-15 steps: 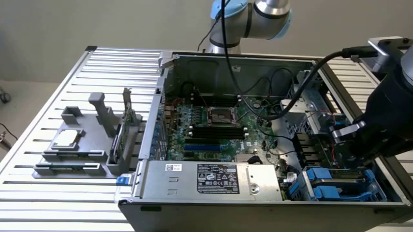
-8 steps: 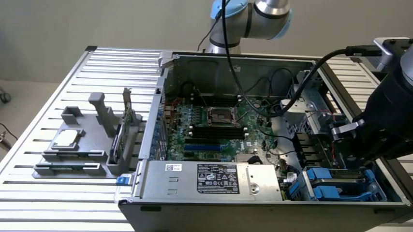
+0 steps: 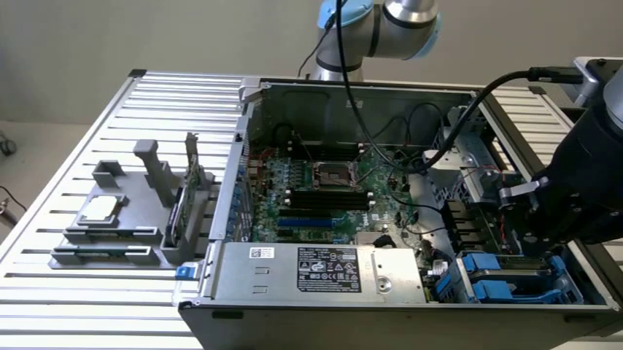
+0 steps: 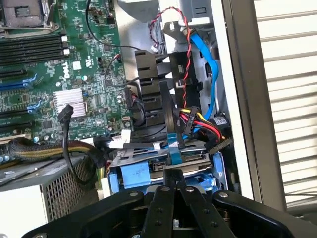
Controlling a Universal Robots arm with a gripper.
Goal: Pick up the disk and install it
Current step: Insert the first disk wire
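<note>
The disk (image 4: pixel 148 166), a grey metal drive in blue plastic rails, lies in the drive bay at the open computer case's corner, under a bundle of coloured cables. In the exterior view the disk's blue rails (image 3: pixel 497 281) show at the case's lower right. My gripper (image 4: pixel 174 184) hangs just above the disk's near edge, its two black fingers pressed together with nothing between them. Whether the tips touch the disk I cannot tell. My dark wrist (image 3: pixel 584 189) stands over that corner of the case.
The case (image 3: pixel 244 146) holds a green motherboard (image 3: pixel 322 197), a silver power supply (image 3: pixel 322 271) and loose cables (image 4: pixel 198 119). A grey fixture (image 3: pixel 107 233) at the exterior view's left carries a small square chip (image 3: pixel 101 210) and an upright green card (image 3: pixel 192 175). All rests on a slatted metal table (image 3: pixel 87 306).
</note>
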